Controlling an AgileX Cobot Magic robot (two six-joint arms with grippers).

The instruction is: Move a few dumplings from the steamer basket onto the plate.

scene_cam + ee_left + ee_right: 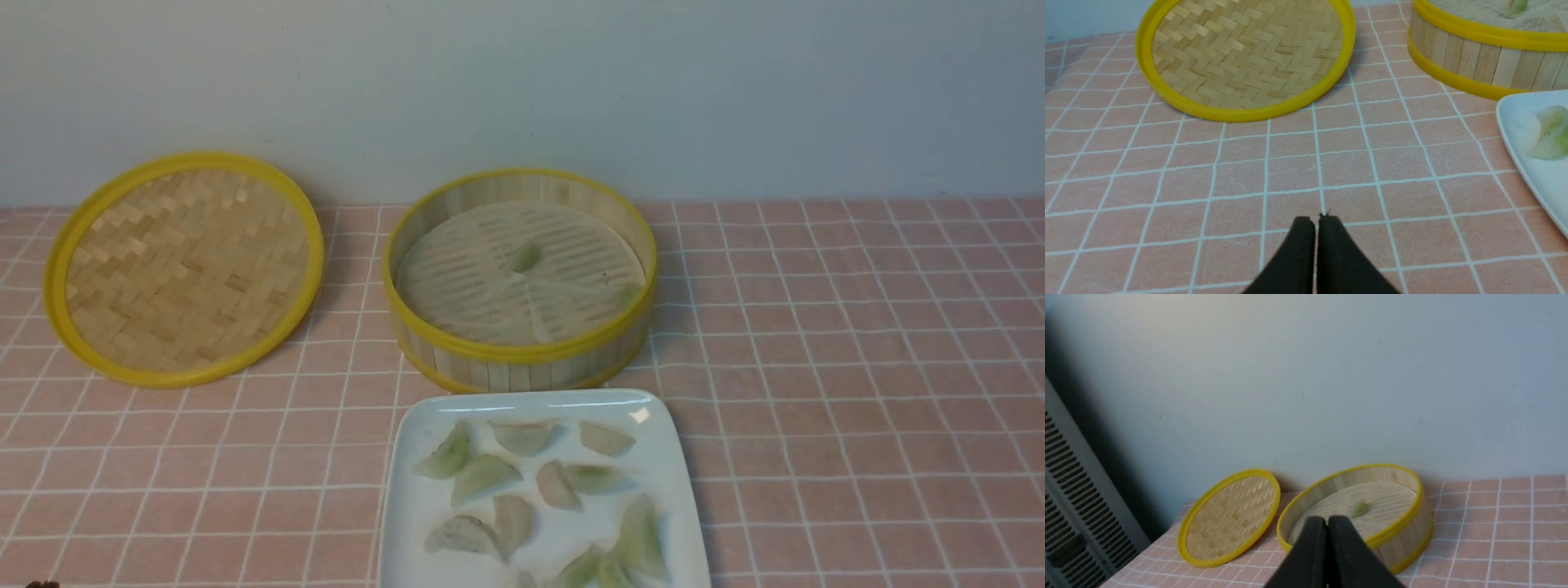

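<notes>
The steamer basket [522, 363] stands at mid-table with a pale liner inside. One green dumpling [525, 257] lies near the liner's middle and another [629, 294] rests against the right wall. In front of it, the white plate [665, 441] holds several dumplings [484, 476]. Neither arm shows in the front view. My left gripper [1315, 220] is shut and empty, low over the tablecloth, left of the plate [1535, 175]. My right gripper [1327, 521] is shut and empty, raised, facing the basket [1404, 535] and its dumpling [1359, 508].
The flat woven lid [186, 269] with a yellow rim leans tilted at the back left, against the wall. A pink checked cloth [857, 367] covers the table. A ribbed grey panel [1069, 506] stands beyond the table's left end.
</notes>
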